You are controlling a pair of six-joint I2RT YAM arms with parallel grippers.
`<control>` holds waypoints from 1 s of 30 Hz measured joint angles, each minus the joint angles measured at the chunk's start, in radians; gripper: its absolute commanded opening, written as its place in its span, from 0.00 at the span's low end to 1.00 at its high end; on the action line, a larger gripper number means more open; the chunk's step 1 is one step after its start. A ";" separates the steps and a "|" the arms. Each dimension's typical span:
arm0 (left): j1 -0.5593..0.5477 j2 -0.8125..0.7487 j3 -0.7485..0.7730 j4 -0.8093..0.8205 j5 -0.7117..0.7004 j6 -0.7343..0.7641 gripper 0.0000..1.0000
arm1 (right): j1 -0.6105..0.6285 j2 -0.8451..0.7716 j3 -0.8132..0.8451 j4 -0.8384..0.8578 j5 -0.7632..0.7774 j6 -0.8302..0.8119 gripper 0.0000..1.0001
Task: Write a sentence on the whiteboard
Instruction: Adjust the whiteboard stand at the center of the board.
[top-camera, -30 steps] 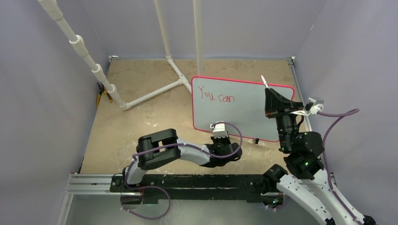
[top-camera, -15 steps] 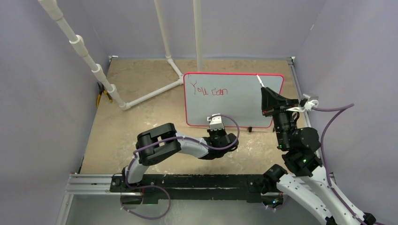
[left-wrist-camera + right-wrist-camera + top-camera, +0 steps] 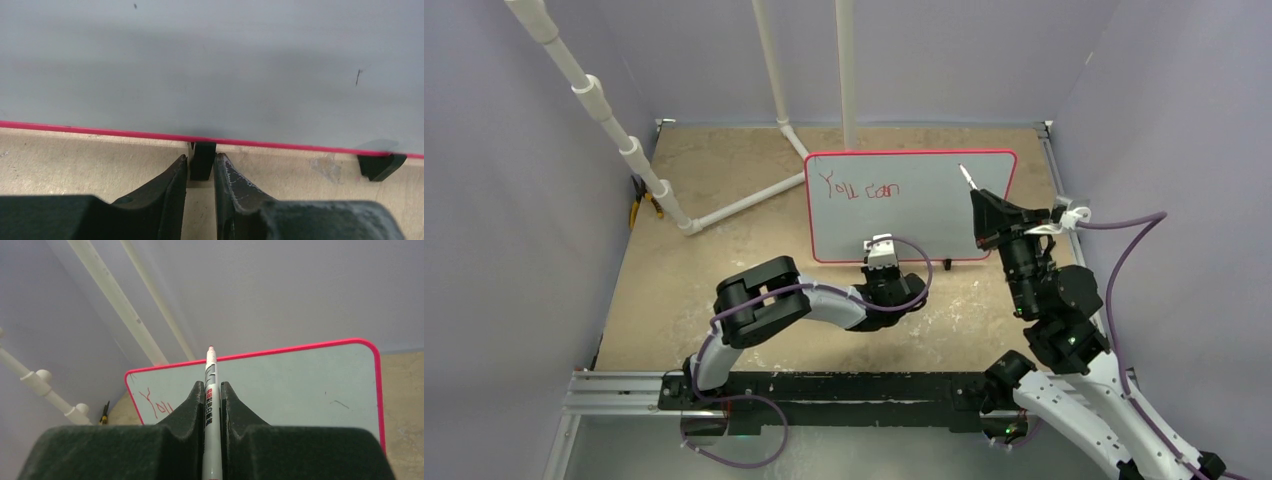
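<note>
The whiteboard, white with a red-pink frame, stands upright on the tan table. The sentence reads "You can" in red at its upper left; its first letters also show in the right wrist view. My left gripper is at the board's bottom edge, opening around one of its small black feet. My right gripper is shut on a white marker. The marker tip points toward the right part of the board. I cannot tell whether it touches.
A white PVC pipe frame runs across the table's far left, with a yellow and black tool by the left wall. Purple walls close in three sides. A second black foot sticks out from the board's bottom edge.
The whiteboard has slid left and away from the arm bases and turned square, carried by my left gripper. My right gripper with the marker has moved left along with it.
</note>
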 measured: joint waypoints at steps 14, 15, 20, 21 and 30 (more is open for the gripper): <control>0.013 -0.117 -0.094 0.108 0.074 0.079 0.66 | 0.000 -0.050 -0.003 -0.142 -0.045 0.034 0.00; 0.013 -0.137 -0.108 0.117 0.090 0.087 0.68 | 0.000 -0.048 -0.006 -0.143 -0.045 0.036 0.00; 0.017 -0.245 -0.172 0.141 0.195 0.138 0.72 | 0.000 0.023 -0.027 -0.123 -0.060 0.051 0.00; 0.020 -0.269 -0.182 0.141 0.235 0.156 0.72 | -0.001 0.046 -0.041 -0.111 -0.070 0.055 0.00; 0.151 -0.566 -0.242 0.050 0.640 0.339 0.73 | -0.001 0.174 -0.127 -0.032 -0.093 0.057 0.00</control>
